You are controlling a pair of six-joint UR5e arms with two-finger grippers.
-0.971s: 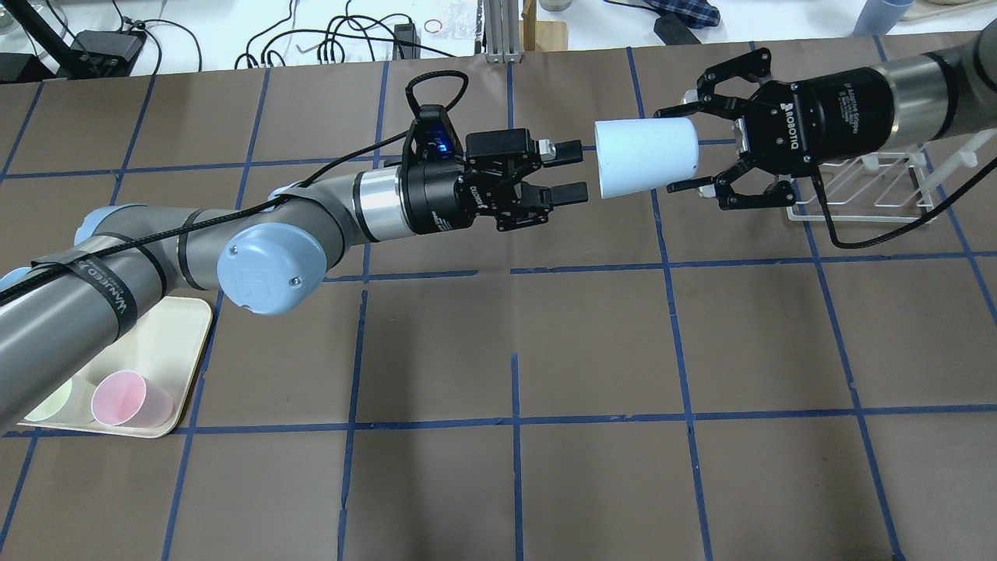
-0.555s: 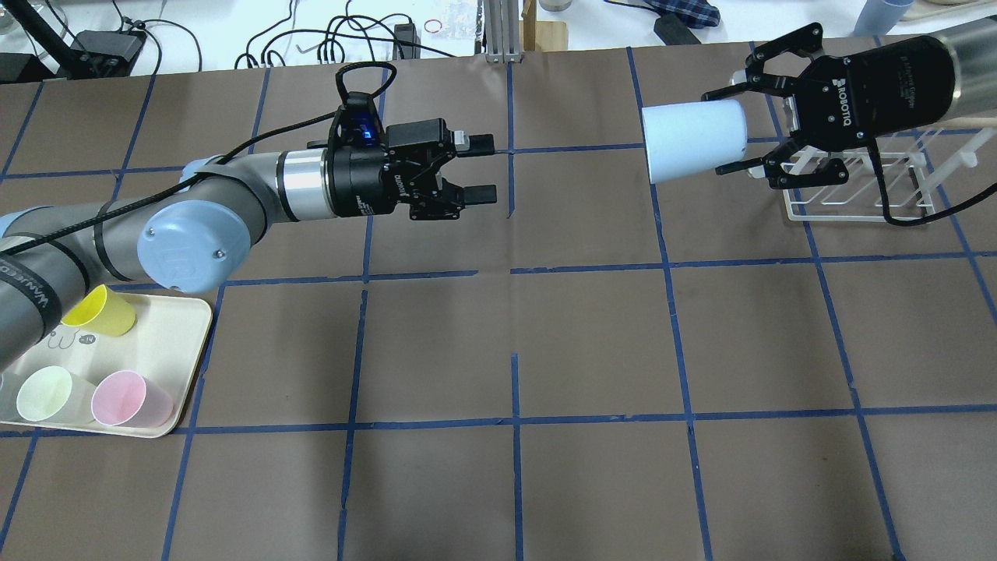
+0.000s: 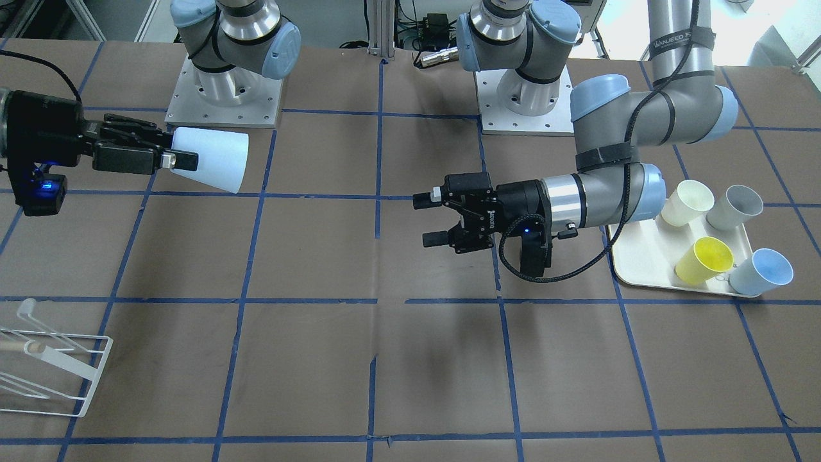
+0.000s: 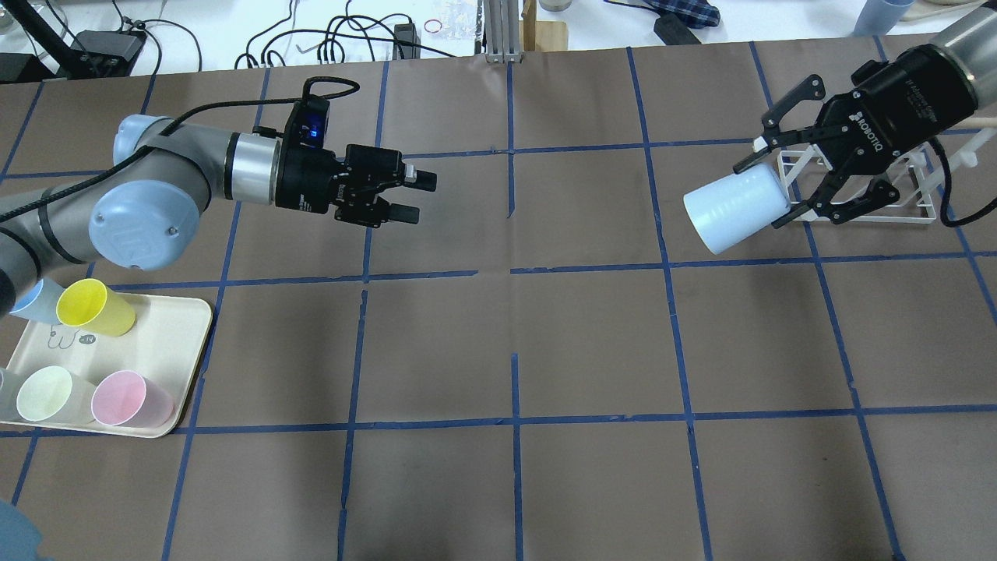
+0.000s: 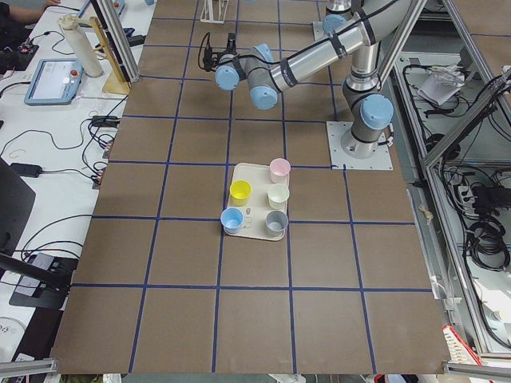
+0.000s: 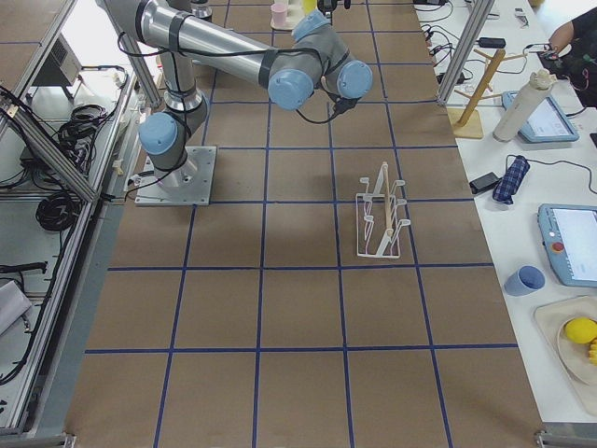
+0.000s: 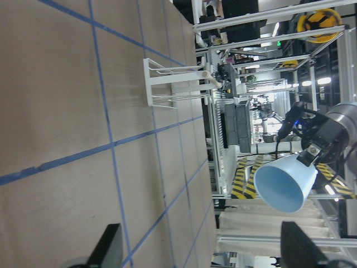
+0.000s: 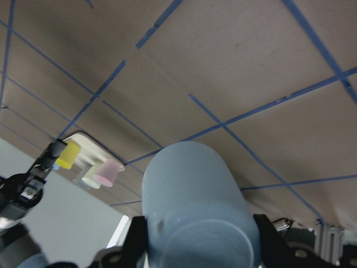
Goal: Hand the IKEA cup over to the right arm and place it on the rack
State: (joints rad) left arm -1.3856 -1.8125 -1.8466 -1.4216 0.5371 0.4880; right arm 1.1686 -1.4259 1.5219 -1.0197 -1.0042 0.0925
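- Shows the handover apparently done: grips the IKEA cup by its narrow base end in the right claw, with the open mouth toward the middle of the counter.
- Holds the cup sideways in the air, clear of the counter and not yet on the rack.
- Places it apart from the rack in the front-facing view, on the robot's side; overlaps the rack in the overhead view only by line of sight.
- Leaves the left claw spread open and empty, well apart from the cup, hanging over the counter beyond the cream tray.
- Keeps a yellow cup, a pink cup and others on the tray, touched by neither claw.
- Still to do, by the look of it: carrying the cup over the rack, turning it mouth down, lowering it onto an upright prong, then letting go.
- Likely calls for careful alignment, given thin prongs and a light wire frame apt to shift under a sideways nudge.
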